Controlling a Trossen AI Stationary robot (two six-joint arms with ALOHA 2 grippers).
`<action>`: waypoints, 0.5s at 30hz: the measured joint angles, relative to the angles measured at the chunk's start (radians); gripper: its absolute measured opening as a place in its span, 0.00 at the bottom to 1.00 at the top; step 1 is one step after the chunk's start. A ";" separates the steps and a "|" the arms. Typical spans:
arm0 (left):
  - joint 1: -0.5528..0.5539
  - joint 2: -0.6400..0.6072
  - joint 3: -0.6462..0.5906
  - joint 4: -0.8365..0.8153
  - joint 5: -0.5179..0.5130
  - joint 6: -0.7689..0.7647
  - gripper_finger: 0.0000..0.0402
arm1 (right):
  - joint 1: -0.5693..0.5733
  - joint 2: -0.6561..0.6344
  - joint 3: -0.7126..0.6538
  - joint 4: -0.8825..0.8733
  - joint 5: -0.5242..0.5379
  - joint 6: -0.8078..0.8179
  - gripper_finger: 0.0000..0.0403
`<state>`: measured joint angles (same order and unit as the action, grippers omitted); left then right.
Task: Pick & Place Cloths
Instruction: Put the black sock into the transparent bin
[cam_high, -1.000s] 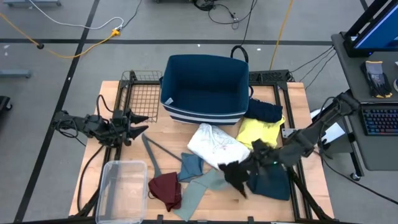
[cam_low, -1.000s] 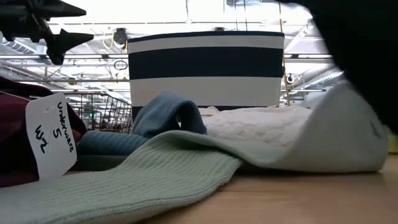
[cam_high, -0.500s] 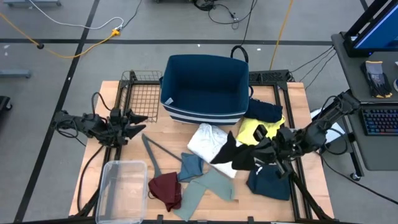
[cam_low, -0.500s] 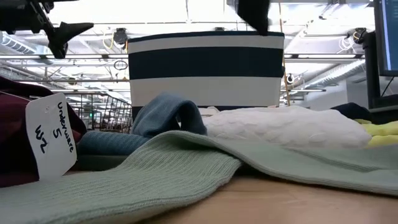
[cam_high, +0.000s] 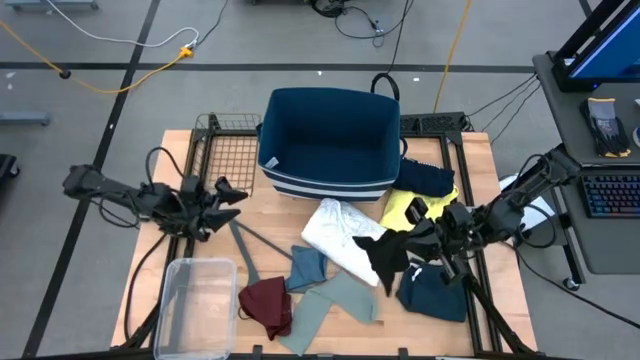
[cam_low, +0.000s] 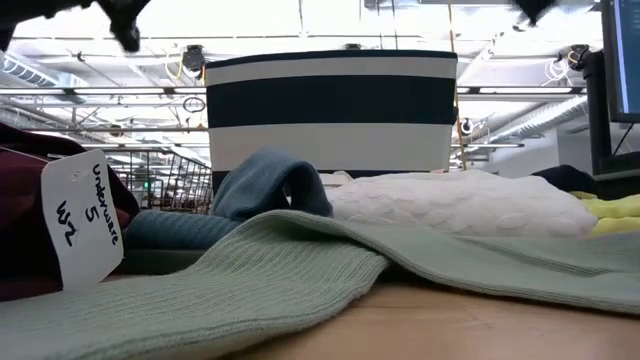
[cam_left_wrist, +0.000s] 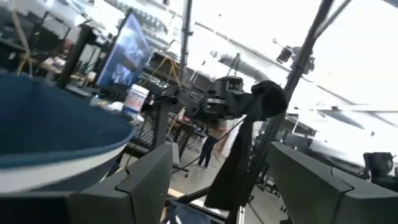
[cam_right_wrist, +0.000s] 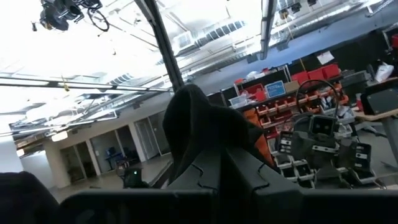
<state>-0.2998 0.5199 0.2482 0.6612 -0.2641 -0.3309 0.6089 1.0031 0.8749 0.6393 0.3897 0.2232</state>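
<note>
High view: right gripper (cam_high: 412, 240) lifted above the table's right half, clamped tight on the black cloth (cam_high: 385, 256), hanging over the white cloth (cam_high: 340, 232). Left gripper (cam_high: 222, 195) at the left, beside the navy basket (cam_high: 330, 140), fingers spread apart, empty. Maroon cloth (cam_high: 266, 303), grey-green cloth (cam_high: 330, 300), yellow cloth (cam_high: 415, 210) lying on the table (cam_high: 480, 165).

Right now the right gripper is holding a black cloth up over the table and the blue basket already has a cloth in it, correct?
Not quite. The right gripper does hold the black cloth up over the table, but the basket is empty, as the high view shows.
</note>
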 joint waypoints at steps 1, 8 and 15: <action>0.000 0.043 0.025 0.010 0.008 0.015 0.67 | -0.005 0.000 0.000 0.000 -0.002 0.000 0.00; 0.000 0.334 0.290 -0.053 0.064 0.125 0.67 | -0.050 0.000 0.000 0.032 -0.095 0.000 0.00; 0.000 0.575 0.564 -0.172 0.102 0.203 0.67 | -0.091 0.005 0.001 0.111 -0.255 0.000 0.00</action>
<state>-0.2996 1.0950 0.8123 0.4890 -0.1617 -0.1277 0.5176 1.0082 0.8755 0.7505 0.1345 0.2230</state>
